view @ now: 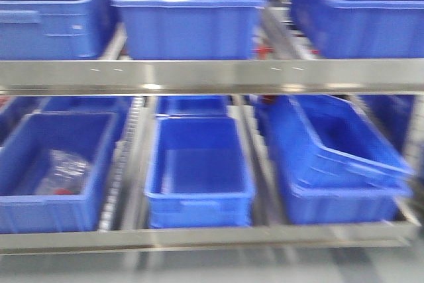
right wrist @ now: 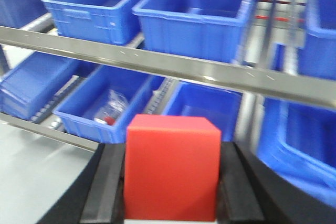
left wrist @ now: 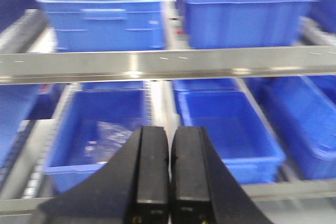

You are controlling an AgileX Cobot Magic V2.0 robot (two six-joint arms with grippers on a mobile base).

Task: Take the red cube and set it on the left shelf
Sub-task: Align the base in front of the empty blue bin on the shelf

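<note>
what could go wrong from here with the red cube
1. The red cube is clamped in the right end effector, and the metal rail runs across in front of the bins. The cube might clip the rail on the way in.
2. The lower left bin already holds a clear bag. If the cube goes there, it may land on the bag and settle tilted.

The left gripper points forward, its two black fingers pressed together with only a thin seam between them. The right gripper also points forward, its black fingers clamped against opposite sides of a red cube, which sits upright between them.
</note>
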